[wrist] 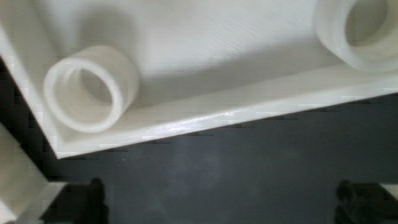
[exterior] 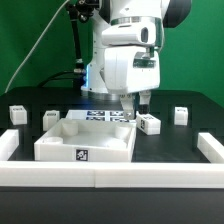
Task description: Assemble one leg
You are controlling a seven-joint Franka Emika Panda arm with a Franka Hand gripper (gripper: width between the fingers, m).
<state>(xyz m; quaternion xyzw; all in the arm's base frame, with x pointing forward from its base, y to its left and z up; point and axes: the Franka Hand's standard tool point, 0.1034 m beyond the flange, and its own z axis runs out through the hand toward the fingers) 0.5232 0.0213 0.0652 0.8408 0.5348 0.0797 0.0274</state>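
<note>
In the exterior view, your arm (exterior: 128, 55) stood over the middle of the black table (exterior: 175, 135), and the gripper (exterior: 139, 102) hung low, just above the far corner of the big white tray-like part (exterior: 60, 148) on the exterior view's right. The leg (exterior: 150, 124) lay on its side on the table just beside that corner, a touch to the exterior view's right of the gripper and below it, clear of the fingers. It was a small white block with a black-and-white square tag on the face turned to the camera. Three more small blocks (exterior: 17, 113) of the same look stood well apart along the table, two off to the exterior view's left and one to its right. The marker board (exterior: 100, 116) lay flat behind the tray-like part, at the foot of the arm. In the wrist view, you were looking straight down on a corner of the tray-like part (wrist: 214, 70), with two round white sockets (wrist: 86, 90) on its floor, one near the corner and one at the picture's edge. The dark fingertips (wrist: 71, 200) showed at both sides of the gripper (wrist: 217, 200), spread wide apart, with only bare table (wrist: 214, 165) between them and nothing gripped.
</note>
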